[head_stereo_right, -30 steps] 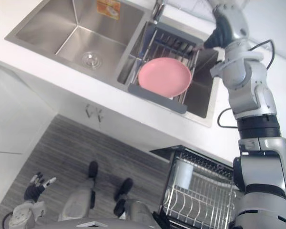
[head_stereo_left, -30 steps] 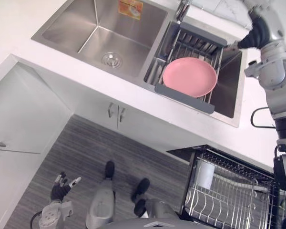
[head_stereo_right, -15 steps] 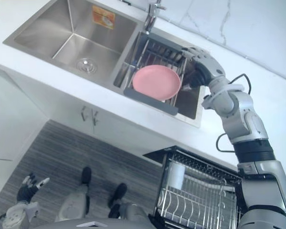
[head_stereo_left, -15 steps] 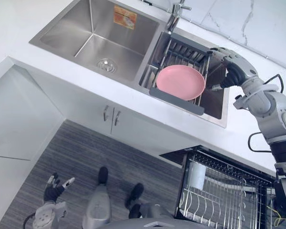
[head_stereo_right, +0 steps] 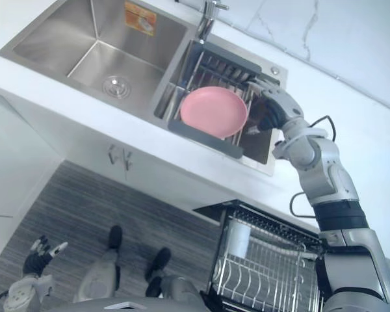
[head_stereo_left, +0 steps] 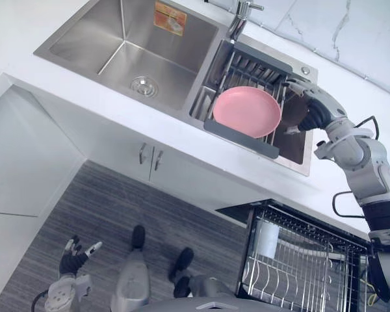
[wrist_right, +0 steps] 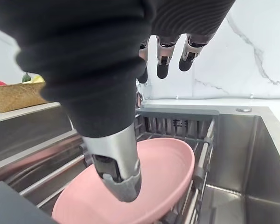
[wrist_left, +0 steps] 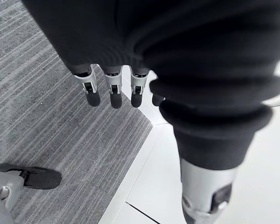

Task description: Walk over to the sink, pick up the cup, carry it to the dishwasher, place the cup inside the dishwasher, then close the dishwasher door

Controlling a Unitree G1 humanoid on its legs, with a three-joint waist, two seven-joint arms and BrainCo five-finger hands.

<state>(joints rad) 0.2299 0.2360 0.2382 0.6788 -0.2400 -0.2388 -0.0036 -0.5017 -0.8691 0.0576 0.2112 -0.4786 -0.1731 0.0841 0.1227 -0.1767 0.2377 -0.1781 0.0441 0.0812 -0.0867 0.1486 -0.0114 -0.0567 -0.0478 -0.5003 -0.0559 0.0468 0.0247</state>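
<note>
Pink plate (head_stereo_left: 246,110) sits on sink rack (head_stereo_left: 250,65) | right robot hand (head_stereo_left: 296,110) hovers beside it, fingers straight, empty | left robot hand (head_stereo_left: 78,250) loose down low | white cup (head_stereo_left: 268,239) stands in dishwasher rack (head_stereo_left: 312,273) | looks light, stiff, slick; I'd wrap its side wall, not the rim

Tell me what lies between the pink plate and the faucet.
In the left eye view, the bare wire stretch of the dish rack and its dark grey end bar lie between the pink plate and the faucet.
</note>
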